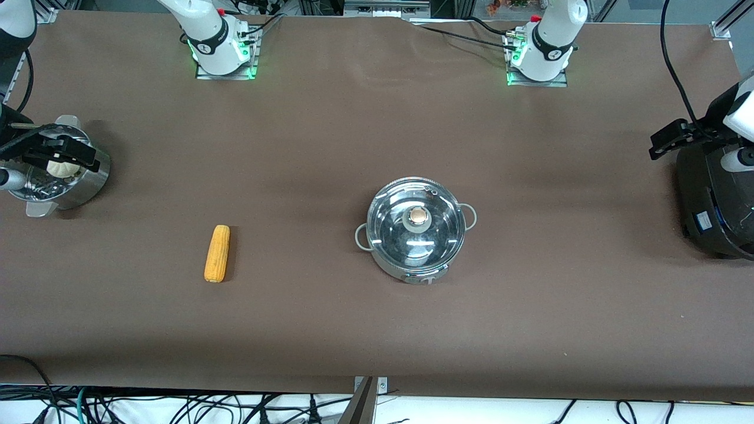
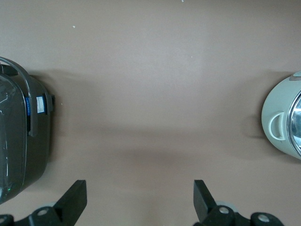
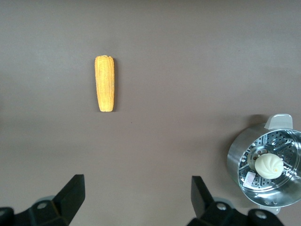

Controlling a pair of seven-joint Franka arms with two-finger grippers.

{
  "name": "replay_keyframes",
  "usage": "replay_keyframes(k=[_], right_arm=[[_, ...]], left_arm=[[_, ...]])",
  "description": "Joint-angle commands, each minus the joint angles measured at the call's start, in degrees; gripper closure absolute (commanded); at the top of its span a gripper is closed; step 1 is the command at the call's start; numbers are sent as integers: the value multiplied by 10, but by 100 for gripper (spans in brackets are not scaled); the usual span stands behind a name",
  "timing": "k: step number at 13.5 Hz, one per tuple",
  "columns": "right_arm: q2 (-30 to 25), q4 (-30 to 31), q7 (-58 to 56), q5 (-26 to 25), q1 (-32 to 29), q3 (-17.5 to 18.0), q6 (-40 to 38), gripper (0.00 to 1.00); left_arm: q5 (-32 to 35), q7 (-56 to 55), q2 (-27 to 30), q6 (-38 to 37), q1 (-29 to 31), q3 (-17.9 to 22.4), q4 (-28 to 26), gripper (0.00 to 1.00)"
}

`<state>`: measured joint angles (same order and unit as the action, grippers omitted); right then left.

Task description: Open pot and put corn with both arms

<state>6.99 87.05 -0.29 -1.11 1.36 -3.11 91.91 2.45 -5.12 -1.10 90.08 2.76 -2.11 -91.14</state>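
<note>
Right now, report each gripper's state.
Left gripper: open, empty, beside the black cooker.
Right gripper: open, empty, over the steamer pot.

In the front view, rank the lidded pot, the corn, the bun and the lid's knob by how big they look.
Largest to smallest, as seen in the front view:
1. The pot, lid on, by far the widest.
2. The corn, long but narrow.
3. The bun, partly hidden by the right gripper.
4. The knob; close to the bun, so that order is unsure.
</note>
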Motion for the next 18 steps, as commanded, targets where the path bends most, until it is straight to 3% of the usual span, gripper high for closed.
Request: replay_keyframes(k=[1, 11, 18], right_arm=[[3, -11, -5, -8, -4, 1, -4, 0], [59, -10, 5, -1, -3, 2, 46, 0], [190, -7, 7, 24, 27, 4, 175, 0]], left_arm=[[-7, 9, 0, -1, 2, 0, 8, 0], [-10, 9, 0, -1, 3, 1, 8, 0], [-3, 15, -17, 12, 0, 0, 10, 0]])
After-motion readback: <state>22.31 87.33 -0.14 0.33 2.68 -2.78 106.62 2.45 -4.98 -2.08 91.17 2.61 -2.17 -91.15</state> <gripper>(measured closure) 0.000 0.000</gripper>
